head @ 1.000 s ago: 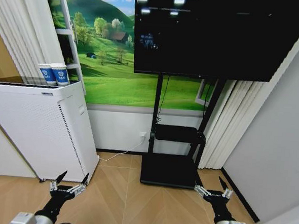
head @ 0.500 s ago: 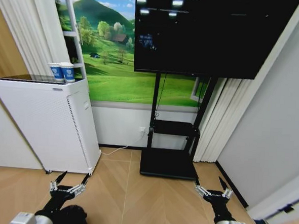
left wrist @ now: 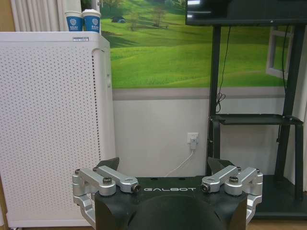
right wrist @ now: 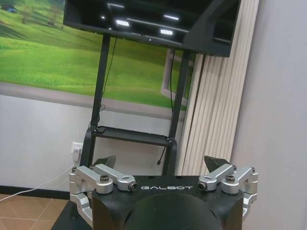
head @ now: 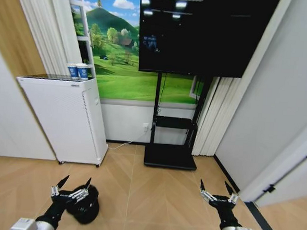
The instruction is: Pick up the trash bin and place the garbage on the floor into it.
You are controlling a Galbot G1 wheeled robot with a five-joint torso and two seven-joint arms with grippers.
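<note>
While both arms reach forward low over the floor [head: 138, 197], each hand is spread wide and grips nothing. In the head view the left hand [head: 72, 186] hangs with its two fingers apart just in front of the bin [head: 85, 207], which sits on the floor near the front corner of the purifier [head: 64, 117]; whether the hand touches the bin's rim cannot be told. The left wrist view shows that hand [left wrist: 165, 165] with jaws parted and only air between them, facing the purifier and the wall. Two blue-and-white cups [head: 78, 71] stand on top of the purifier. The right hand [head: 216, 191] hovers released, well to the right of the purifier, short of the TV stand [head: 171, 156]; the right wrist view shows it [right wrist: 160, 163] open and empty, aimed at the stand and the pleated curtain [right wrist: 211, 105] beside it.
</note>
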